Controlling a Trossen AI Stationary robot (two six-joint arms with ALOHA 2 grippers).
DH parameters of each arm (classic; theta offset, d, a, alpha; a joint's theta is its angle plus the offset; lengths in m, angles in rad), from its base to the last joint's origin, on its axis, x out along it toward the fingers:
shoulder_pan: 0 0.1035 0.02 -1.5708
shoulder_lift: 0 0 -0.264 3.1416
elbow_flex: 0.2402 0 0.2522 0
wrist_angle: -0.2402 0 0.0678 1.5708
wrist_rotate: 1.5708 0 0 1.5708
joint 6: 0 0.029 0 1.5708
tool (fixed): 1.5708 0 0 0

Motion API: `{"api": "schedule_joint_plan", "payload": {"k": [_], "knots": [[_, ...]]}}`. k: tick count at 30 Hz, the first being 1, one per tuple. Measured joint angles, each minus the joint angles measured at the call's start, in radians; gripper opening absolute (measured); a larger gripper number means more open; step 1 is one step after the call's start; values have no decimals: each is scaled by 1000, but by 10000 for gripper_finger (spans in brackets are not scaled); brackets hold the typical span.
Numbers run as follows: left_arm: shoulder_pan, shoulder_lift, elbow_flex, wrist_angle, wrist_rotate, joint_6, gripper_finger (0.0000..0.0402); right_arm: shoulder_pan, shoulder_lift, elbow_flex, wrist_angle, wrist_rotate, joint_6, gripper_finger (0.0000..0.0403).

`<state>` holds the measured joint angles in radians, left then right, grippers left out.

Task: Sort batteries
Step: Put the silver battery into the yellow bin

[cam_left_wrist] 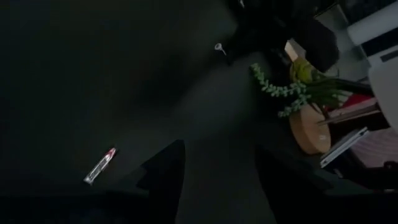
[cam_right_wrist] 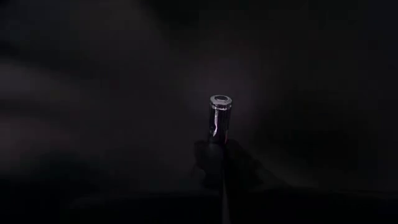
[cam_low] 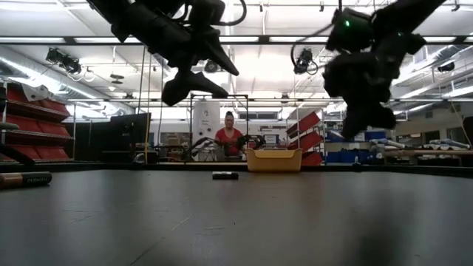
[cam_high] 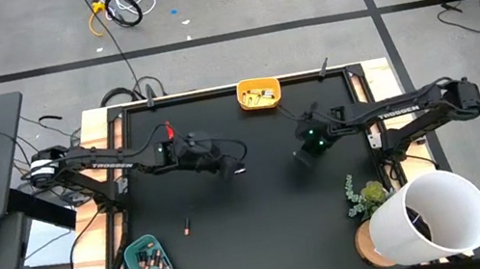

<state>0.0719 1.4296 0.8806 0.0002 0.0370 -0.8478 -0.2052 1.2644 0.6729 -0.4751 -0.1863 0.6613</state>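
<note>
On a black table (cam_high: 258, 239) seen from above, two dark robot arms reach in from nine and three o'clock toward the middle. The left gripper (cam_high: 234, 168) hangs above the table just left of centre, its two fingers (cam_left_wrist: 163, 177) spread apart with nothing between them. The right gripper (cam_high: 306, 157) hangs just right of centre, raised off the surface in the table-level view; its fingers are pressed together on a single battery (cam_right_wrist: 219, 118), a small silvery cylinder with dark markings that stands out end-on past the fingertips.

At twelve o'clock, at the table's far edge, a yellow tray (cam_high: 259, 93) holds a few batteries. At about seven o'clock, near the front left corner, a teal tray (cam_high: 149, 262) holds several more. One loose battery (cam_high: 187, 226) with a red end lies on the bare table between the teal tray and the left gripper, apart from both.

At about four o'clock sit a small green plant (cam_high: 367, 195) and a large white bin (cam_high: 439, 214). A person (cam_low: 228, 136) in red sits in the room beyond.
</note>
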Motion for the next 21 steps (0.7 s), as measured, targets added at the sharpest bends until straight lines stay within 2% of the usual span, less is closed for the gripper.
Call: {"api": "schedule_joint_plan", "payload": {"k": [4,11,15,21], "knots": [[1,0,0,19,-32,-22,209,-15,0,61,57,21,-38,0],[1,0,0,75,-131,-70,209,-135,45,140,312,26,-58,0],[1,0,0,132,-149,-74,209,-221,145,211,379,28,-126,0],[1,0,0,176,-139,-74,209,-346,363,372,328,28,-206,0]]}}
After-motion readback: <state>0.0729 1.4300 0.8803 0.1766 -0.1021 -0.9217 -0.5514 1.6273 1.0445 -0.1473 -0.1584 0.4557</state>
